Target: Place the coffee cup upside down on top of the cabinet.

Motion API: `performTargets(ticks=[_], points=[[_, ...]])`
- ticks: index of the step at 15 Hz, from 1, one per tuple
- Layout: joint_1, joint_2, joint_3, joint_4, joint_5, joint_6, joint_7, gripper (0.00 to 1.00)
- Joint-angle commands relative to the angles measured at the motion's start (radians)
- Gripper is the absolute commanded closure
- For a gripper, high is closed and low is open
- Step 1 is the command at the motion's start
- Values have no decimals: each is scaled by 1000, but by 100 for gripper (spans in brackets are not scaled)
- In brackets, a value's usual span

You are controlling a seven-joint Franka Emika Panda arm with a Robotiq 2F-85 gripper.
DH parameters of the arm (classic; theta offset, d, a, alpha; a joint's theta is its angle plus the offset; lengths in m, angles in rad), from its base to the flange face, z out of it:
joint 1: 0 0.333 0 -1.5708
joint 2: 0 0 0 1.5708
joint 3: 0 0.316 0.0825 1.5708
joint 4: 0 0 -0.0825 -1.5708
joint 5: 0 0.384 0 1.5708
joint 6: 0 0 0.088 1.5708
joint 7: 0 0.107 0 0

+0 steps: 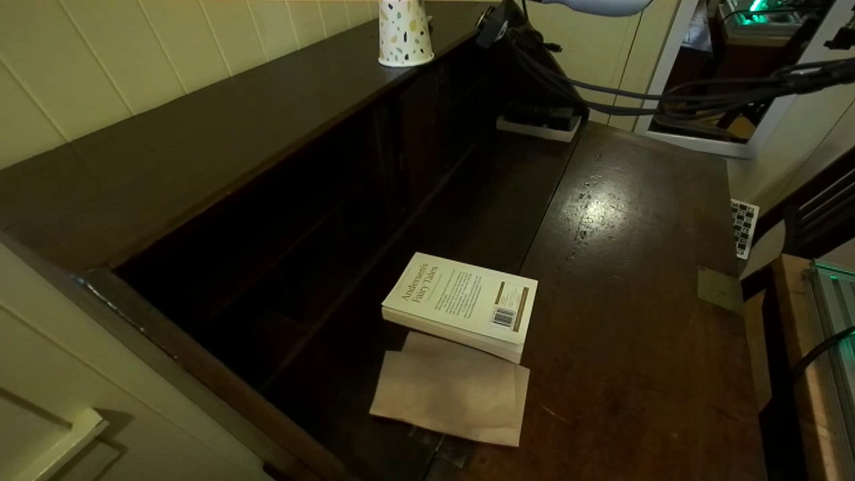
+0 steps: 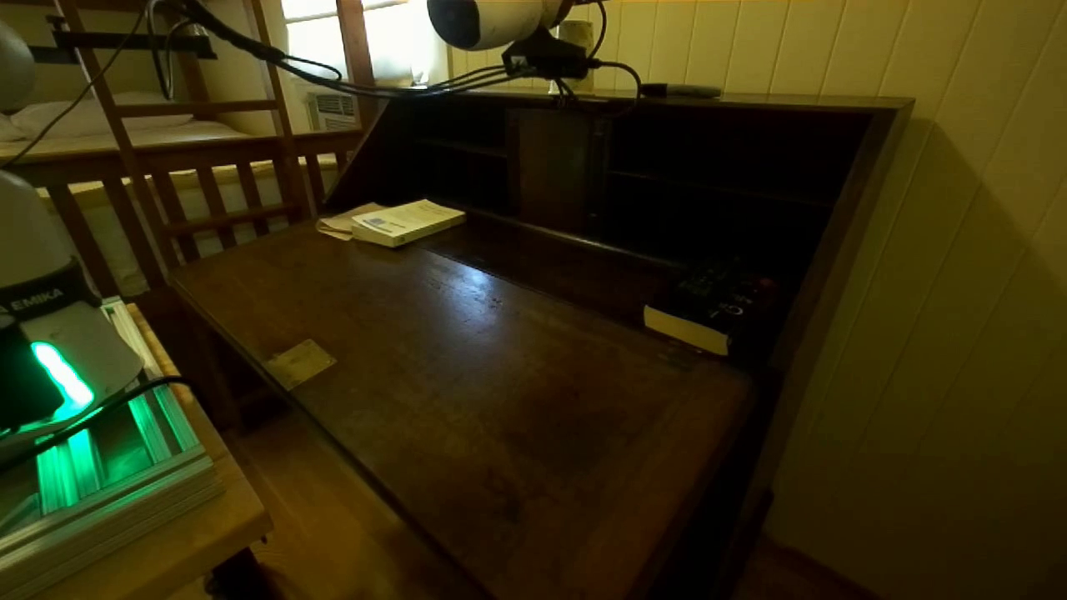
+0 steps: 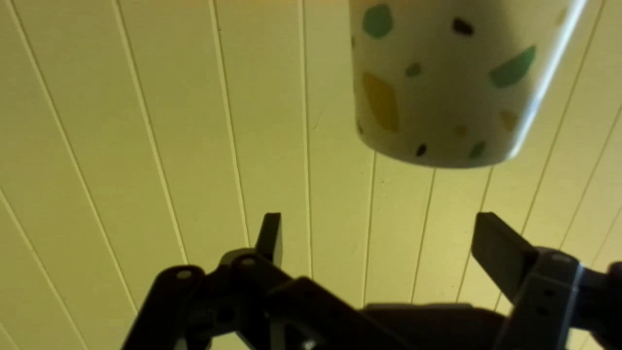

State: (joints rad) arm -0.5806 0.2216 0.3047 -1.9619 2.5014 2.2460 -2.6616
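Plainly, the cup [image 3: 440,87] stands outside the parted fingers [image 3: 500,255].

Got coffee cup [image 1: 405,35] upside down on top of cabinet [image 1: 220,133], cropped at upper end. Have white paperback [image 1: 461,300] flat on table [image 1: 641,321], up against brown paper [image 1: 454,397], can't tell if overlapping. Also see dark cables [image 1: 795,80] upper right.

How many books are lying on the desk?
2: the white paperback by the brown paper, and the dark-covered book toward the opposite end of the desk. More could be hidden in the dark cubbies of the cabinet.
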Motion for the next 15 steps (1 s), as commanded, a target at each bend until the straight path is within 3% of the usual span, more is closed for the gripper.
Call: performTargets(ticks=[1,3,7,15], points=[[215,-74,-227,-26,-48,38,80,0],[289,-82,-301,-21,-67,57,95,0],[369,-102,-377,-21,-147,82,193,0],[412,-135,-432,-4,-226,146,408,0]])
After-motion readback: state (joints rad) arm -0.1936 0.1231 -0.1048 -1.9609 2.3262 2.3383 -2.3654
